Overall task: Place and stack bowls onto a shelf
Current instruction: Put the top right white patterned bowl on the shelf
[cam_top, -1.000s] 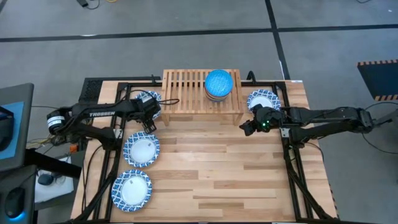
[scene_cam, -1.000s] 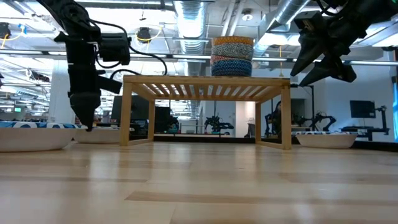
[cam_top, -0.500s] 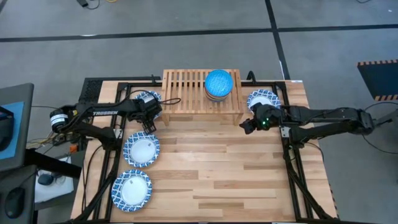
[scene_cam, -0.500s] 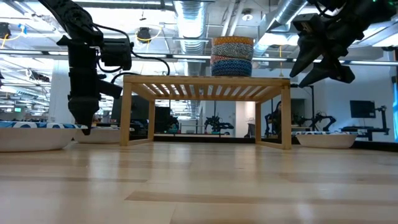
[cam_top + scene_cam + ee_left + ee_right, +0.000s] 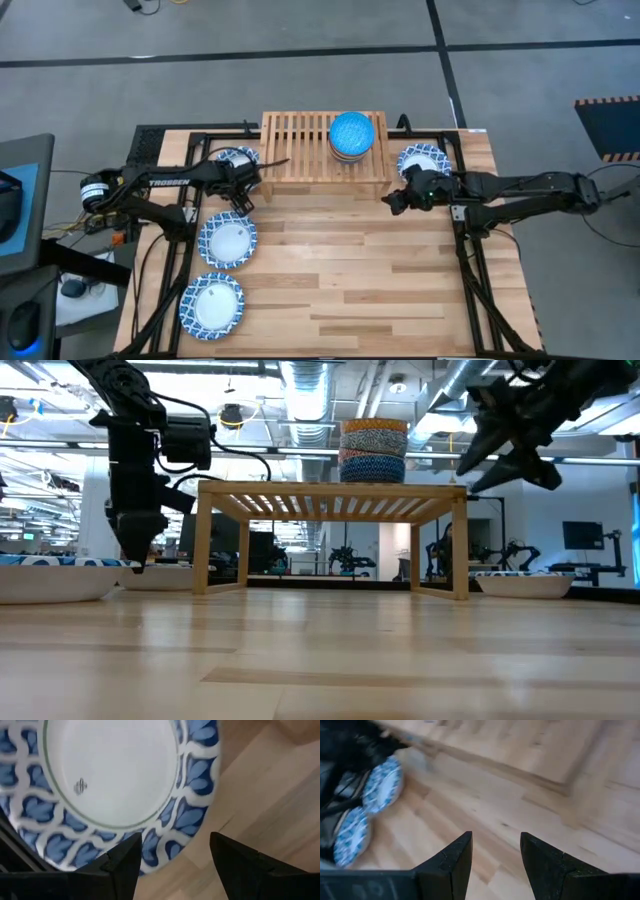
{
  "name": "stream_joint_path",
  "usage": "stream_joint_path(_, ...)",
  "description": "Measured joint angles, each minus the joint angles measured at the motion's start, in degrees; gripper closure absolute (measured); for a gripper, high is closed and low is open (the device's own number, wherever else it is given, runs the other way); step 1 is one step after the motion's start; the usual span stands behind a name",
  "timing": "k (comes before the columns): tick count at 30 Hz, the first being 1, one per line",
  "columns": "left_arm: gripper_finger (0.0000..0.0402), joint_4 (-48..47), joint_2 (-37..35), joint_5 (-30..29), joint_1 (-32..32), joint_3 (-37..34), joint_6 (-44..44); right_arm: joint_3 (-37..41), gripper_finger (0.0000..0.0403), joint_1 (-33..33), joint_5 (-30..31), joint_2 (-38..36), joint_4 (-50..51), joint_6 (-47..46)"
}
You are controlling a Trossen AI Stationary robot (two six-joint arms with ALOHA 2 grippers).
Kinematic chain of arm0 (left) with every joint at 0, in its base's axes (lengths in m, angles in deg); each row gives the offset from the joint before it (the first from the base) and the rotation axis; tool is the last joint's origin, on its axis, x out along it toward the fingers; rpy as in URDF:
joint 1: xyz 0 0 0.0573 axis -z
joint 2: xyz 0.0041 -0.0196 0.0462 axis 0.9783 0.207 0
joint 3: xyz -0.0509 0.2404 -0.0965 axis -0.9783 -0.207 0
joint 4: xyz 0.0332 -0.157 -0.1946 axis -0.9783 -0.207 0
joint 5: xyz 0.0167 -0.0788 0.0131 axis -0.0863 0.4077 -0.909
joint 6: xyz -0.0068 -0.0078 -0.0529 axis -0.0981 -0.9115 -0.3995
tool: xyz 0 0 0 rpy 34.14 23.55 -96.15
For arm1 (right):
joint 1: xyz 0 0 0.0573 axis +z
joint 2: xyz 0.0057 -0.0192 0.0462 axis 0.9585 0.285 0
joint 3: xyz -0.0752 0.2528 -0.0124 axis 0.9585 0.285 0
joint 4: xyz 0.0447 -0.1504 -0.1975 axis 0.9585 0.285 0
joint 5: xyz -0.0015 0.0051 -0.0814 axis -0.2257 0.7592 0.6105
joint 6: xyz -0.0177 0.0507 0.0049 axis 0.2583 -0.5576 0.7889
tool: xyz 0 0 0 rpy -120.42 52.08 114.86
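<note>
- Beside the shelf's (image 5: 322,147) left end, the left hand (image 5: 240,192) hangs low over the rim of a patterned dish (image 5: 236,160), fingers spread with nothing between them. From this edge-on approach, the fingers could push the dish along the bench (image 5: 340,270) rather than pinch its rim, or strike the shelf's leg.
- By the shelf's right front corner, the right hand (image 5: 397,200) hangs raised and empty, fingers apart, with another dish (image 5: 424,160) just behind it. Swinging in, it might clip the shelf.
- On the shelf's right half stands a stack of small bowls (image 5: 352,135), blue on top. A knock to the shelf could topple it.
- Two more dishes (image 5: 228,240) lie on the bench's left side.
- White lettering on the left arm appears to read "TROSSEN"; no other writing is legible.
</note>
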State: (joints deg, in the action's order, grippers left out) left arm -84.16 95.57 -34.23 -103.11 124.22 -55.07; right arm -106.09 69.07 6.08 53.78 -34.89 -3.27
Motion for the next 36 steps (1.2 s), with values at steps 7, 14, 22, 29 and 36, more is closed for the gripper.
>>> stream_joint_path(7, 0.0182, -4.81, -0.42, 4.68, 0.04, 0.33, -8.14, 0.0, 0.0211, -2.13, 0.66, 2.13, 10.15, -7.55)
stream_joint_path(14, 0.0182, -13.11, -4.79, 3.01, 2.04, 5.86, -13.79, 0.0, 0.0211, -2.46, -0.25, 7.35, 14.19, -13.36)
stream_joint_path(22, 0.0182, -16.43, -14.36, 1.59, 5.67, 10.47, -24.26, 0.0, 0.0211, -11.06, 1.57, 13.6, 14.88, -14.57)
stream_joint_path(29, 0.0182, -16.15, -23.65, 4.47, 9.04, 10.91, -32.26, 0.04, 0.0211, -19.9, -5.29, 14.43, 16.48, -5.16)
stream_joint_path(36, 0.0182, -16.0, -30.63, 2.81, 14.24, 10.91, -41.15, -0.02, 0.0211, -20.27, -3.92, 12.54, 23.53, -5.58)
